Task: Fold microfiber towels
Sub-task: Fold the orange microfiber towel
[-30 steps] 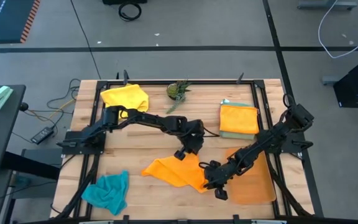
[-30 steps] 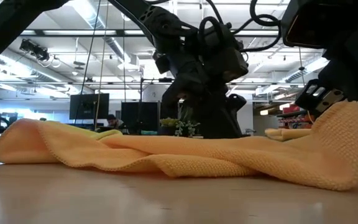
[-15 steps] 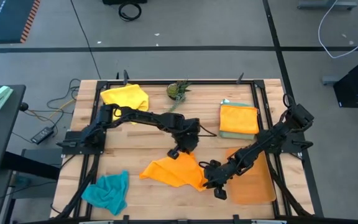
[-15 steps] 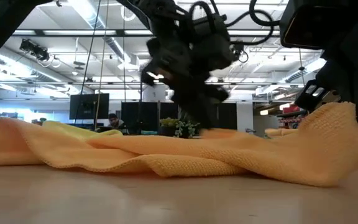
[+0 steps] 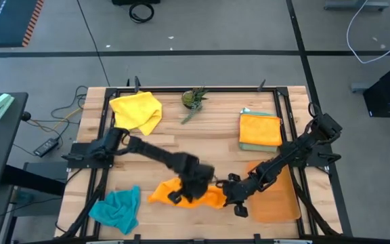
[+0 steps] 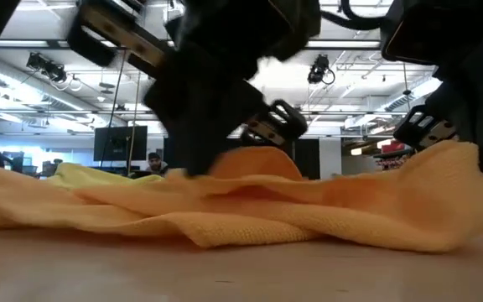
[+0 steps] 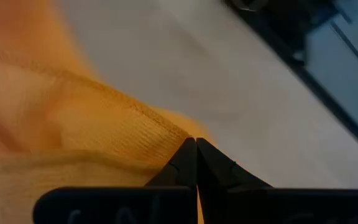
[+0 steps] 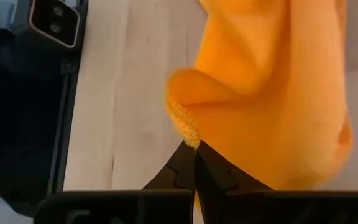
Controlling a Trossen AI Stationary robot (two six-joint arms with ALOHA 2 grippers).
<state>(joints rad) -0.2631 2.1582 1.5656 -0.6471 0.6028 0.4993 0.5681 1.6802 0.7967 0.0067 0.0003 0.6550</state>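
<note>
Left hand [image 5: 179,195] forward, towel [image 5: 193,193] edge pinched

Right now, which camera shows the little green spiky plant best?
The high view: the small green spiky plant stands whole at the table's far edge. The low view hides it behind the orange microfiber towel and arms; neither wrist view shows it.

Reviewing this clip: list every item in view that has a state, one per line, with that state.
orange towel: crumpled on the table, pinched by both grippers
left gripper: shut on the orange towel's edge
right gripper: shut on the orange towel's edge
yellow towel: lying loose, unfolded
teal towel: crumpled, unfolded
folded orange towel: folded, on top of a pale one
</note>
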